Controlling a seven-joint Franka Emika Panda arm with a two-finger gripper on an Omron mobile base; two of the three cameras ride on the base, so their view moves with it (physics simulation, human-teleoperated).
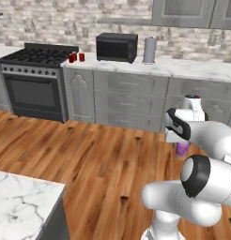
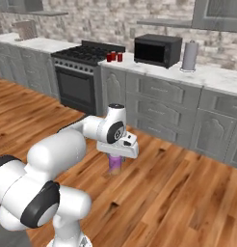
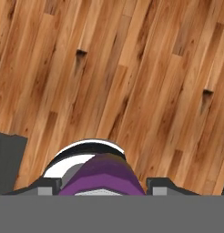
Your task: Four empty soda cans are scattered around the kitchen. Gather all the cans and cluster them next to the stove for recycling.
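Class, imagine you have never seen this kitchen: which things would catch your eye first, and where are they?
The white robot arm dominates the foreground, its claw shut on a purple soda can above the wooden floor. Next come three red soda cans on the marble counter right beside the black gas stove, then the black microwave and the grey paper-towel roll farther along that counter.

Wood plank floor (image 1: 98, 159) fills the frame's middle; grey cabinets (image 1: 129, 101) and stone-brick wall (image 1: 65, 21) run across the top.
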